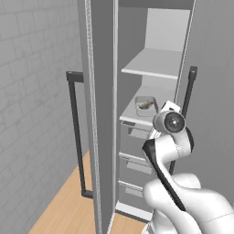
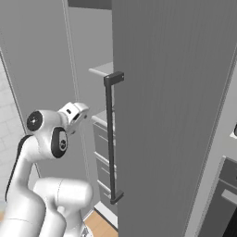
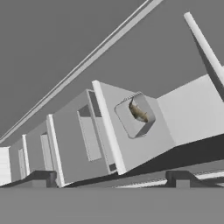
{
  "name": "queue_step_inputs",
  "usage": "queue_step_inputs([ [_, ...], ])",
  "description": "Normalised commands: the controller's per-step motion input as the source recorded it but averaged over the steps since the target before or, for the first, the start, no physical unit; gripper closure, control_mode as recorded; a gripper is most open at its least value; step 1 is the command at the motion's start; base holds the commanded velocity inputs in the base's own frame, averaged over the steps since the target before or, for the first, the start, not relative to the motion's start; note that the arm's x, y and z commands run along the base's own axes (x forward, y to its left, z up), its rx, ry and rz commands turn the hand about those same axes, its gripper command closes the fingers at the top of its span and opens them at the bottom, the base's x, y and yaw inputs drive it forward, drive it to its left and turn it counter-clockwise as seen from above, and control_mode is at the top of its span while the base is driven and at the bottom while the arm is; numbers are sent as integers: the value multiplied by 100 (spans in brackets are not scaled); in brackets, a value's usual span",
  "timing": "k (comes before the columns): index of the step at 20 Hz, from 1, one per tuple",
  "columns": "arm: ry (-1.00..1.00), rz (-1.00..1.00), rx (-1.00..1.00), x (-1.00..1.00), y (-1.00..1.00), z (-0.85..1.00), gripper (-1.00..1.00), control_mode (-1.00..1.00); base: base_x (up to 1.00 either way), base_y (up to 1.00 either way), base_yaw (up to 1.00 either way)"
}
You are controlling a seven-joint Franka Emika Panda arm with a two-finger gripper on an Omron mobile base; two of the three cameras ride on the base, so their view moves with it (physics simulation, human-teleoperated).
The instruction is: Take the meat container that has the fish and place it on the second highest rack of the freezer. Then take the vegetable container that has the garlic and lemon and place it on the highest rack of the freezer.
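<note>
Looking into the open freezer (image 1: 151, 68), I count one clear, square meat container (image 1: 146, 106) with a brownish fish (image 3: 138, 112) inside. It sits on the second highest rack (image 1: 137, 119), a flat grey shelf; one more rack (image 1: 153, 64) is above it and three grey drawers (image 1: 137, 157) below. The gripper (image 3: 109, 177) hangs apart from the container, fingers spread and grasping nothing. Two dark bar handles (image 1: 75, 132) are on the doors.

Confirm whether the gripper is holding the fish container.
No. The fish container sits alone on a freezer rack, well beyond the gripper, whose fingertips are empty.
</note>
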Motion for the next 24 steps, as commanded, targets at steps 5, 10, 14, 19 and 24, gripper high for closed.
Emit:
queue_step_inputs([
  [5, 0, 3, 1, -71, 1, -18, -100, -100, 0, 0, 0],
  [10, 0, 5, -1, -5, 7, -32, -100, -100, 0, 0, 0],
  [14, 0, 0, -1, -30, 2, -14, -100, 100, -48, 1, -3],
  [19, 0, 0, 0, 0, 0, 0, -100, 100, -99, 1, -27],
  [24, 0, 0, 0, 0, 0, 0, -100, 100, -95, -1, -31],
])
